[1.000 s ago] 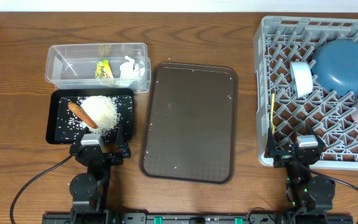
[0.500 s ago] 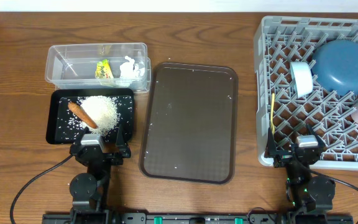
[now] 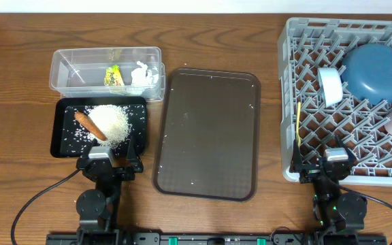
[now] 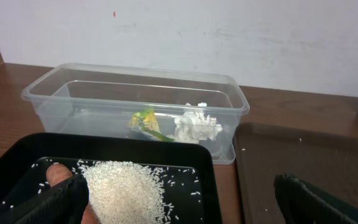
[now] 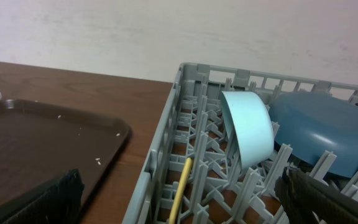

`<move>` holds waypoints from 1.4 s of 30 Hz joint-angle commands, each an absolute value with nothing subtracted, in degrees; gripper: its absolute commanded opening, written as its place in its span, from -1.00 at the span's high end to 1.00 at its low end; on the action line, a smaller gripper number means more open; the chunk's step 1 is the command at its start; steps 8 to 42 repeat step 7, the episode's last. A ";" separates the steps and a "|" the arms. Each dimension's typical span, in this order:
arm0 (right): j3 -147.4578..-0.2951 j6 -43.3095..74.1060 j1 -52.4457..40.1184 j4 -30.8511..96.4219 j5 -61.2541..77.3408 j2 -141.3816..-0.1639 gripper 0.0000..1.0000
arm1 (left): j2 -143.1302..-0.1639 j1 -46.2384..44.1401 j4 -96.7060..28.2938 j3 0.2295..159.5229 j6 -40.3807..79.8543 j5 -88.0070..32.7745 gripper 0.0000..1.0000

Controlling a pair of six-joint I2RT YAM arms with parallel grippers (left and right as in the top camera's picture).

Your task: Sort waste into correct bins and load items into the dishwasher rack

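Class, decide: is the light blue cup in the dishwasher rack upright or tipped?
Tipped: the light blue cup leans sideways between the dishwasher rack's pegs.

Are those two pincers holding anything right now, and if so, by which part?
Nothing is held: the left pincer and the right pincer both stand open and empty.

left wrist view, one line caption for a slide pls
Rice pile and carrot in the black tray, wrapper and tissue in the clear tub behind.

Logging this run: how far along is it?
Done: wrapper, tissue in clear tub; carrot, rice in black tray; bowl, blue cup, spoon in rack. In hand: nothing, left gripper and right gripper open. Left: stray grains on brown tray.
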State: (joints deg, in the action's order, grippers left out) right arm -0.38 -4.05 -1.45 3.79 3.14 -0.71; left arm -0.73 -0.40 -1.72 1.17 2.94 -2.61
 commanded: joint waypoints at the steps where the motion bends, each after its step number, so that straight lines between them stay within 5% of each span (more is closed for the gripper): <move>1: -0.32 -4.82 -1.69 4.05 3.03 -0.38 -0.98 | -0.23 -0.08 -3.92 0.23 2.39 -1.89 -0.94; 42: -0.32 -4.82 -1.69 4.05 3.03 -0.38 -0.98 | -0.23 -0.08 -3.92 0.23 2.39 -1.89 -0.95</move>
